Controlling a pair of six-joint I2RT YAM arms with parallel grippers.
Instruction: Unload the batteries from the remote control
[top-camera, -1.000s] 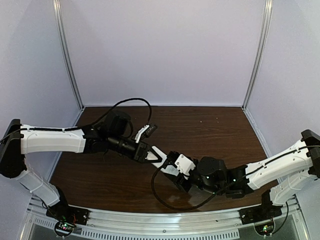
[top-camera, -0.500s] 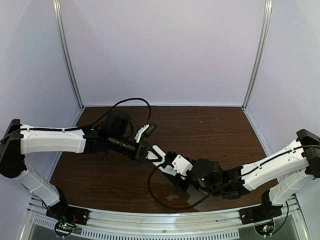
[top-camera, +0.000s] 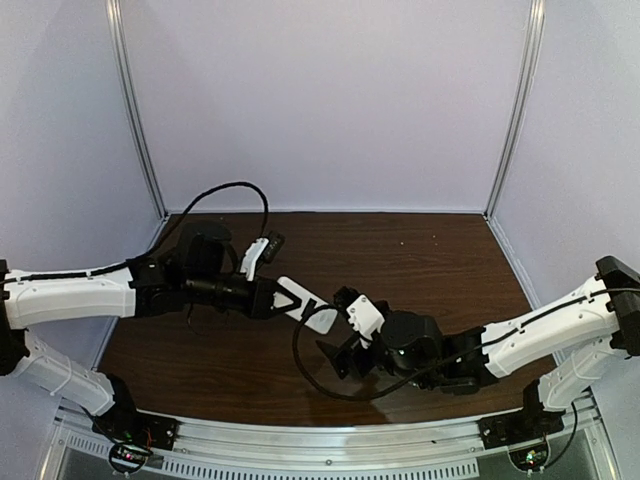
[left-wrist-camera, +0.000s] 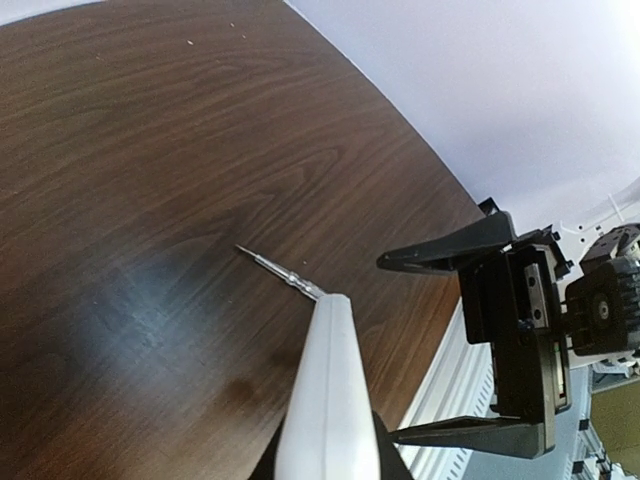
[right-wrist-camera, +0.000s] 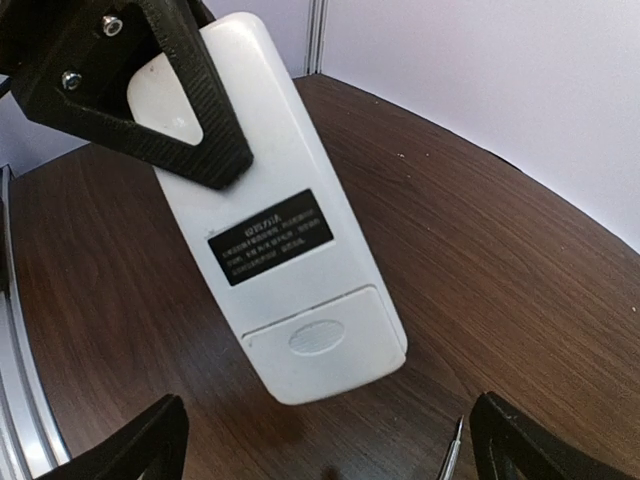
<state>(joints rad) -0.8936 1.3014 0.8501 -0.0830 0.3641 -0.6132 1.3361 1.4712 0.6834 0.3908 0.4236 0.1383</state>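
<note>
My left gripper (top-camera: 283, 298) is shut on one end of the white remote control (top-camera: 310, 311) and holds it above the table, angled toward the right arm. In the right wrist view the remote (right-wrist-camera: 268, 225) shows its back face, with a black label and a closed battery cover (right-wrist-camera: 325, 338). The left gripper's black finger (right-wrist-camera: 170, 95) lies across its upper end. The batteries are hidden. My right gripper (right-wrist-camera: 322, 455) is open wide and empty, just short of the remote's free end. In the left wrist view the remote (left-wrist-camera: 325, 400) is edge-on, with the right gripper (left-wrist-camera: 470, 340) beyond it.
A thin silver screwdriver (left-wrist-camera: 283, 275) lies on the brown table beneath the remote's free end; its tip shows in the right wrist view (right-wrist-camera: 455, 440). The table's metal front rail (top-camera: 330, 455) runs close below the right arm. White walls enclose the table.
My left arm has drawn back to the left with the remote still in it. My right gripper has followed to the left and its jaws now stand wide apart, off the remote.
</note>
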